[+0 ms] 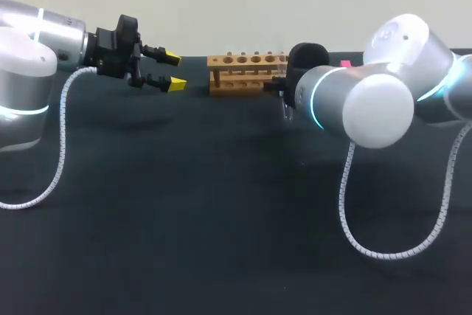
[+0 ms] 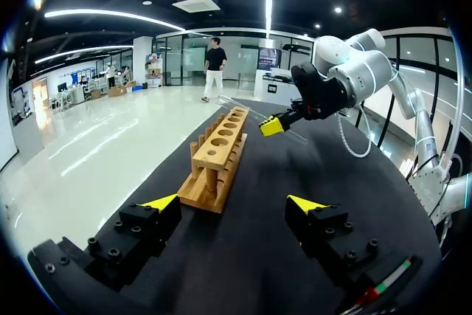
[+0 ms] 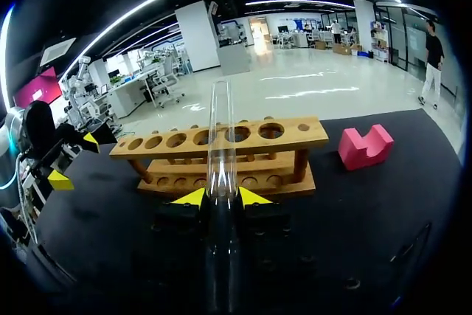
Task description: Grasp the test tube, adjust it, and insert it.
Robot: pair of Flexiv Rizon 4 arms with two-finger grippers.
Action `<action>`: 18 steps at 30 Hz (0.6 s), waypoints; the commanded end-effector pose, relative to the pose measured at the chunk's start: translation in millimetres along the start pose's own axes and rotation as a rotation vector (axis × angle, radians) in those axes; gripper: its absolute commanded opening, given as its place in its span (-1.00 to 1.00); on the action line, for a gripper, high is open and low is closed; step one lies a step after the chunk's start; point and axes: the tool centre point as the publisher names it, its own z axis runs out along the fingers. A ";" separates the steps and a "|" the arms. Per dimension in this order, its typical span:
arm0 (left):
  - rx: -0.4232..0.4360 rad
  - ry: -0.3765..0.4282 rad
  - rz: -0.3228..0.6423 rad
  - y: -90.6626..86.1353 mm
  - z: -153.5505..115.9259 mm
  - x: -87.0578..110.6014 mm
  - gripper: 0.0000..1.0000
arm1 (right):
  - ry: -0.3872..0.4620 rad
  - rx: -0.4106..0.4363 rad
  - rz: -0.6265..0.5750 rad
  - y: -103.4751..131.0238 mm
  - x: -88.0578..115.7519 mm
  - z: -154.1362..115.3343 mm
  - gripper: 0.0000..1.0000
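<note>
A clear glass test tube is pinched between the yellow tips of my right gripper, which is shut on it. The tube runs out ahead of the fingers, and its far end shows in front of the wooden rack. That rack stands at the table's far edge, with a row of holes along its top bar. In the left wrist view, the right gripper holds the tube just right of the rack. My left gripper hovers open left of the rack, nothing between its fingers.
A pink notched block sits on the black table beside the rack's right end, seen also in the head view. My right arm's bulky wrist doesn't hide its own fingers in the head view. My left gripper shows beyond the rack's other end.
</note>
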 end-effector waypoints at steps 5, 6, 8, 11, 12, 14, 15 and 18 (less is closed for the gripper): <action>-0.003 -0.003 0.003 -0.7 0.2 1.0 1.00 | 0.083 -0.014 -0.001 -1.0 -6.4 8.7 -1.00; -0.003 -0.003 0.003 -0.7 0.2 1.0 1.00 | 0.090 -0.012 0.002 -0.9 -5.5 9.3 -1.00; -0.003 -0.003 0.003 -0.7 0.2 1.0 1.00 | 0.095 -0.011 0.008 -0.9 -3.9 10.6 -1.00; -0.003 -0.003 0.003 -0.7 0.2 1.0 1.00 | 0.104 -0.009 0.019 -1.4 -1.4 13.0 -1.00; -0.003 -0.003 0.003 -0.7 0.2 1.0 1.00 | 0.109 -0.009 0.026 -1.3 -0.6 13.5 -1.00; -0.003 -0.003 0.003 -0.7 0.2 1.0 1.00 | 0.113 -0.009 0.028 -1.2 1.2 14.4 -1.00; -0.003 -0.003 0.003 -0.7 0.2 1.0 1.00 | 0.115 -0.010 0.032 -1.1 1.9 14.7 -1.00; -0.003 -0.003 0.003 -0.7 0.2 1.0 1.00 | 0.121 -0.010 0.037 -0.8 3.5 15.6 -1.00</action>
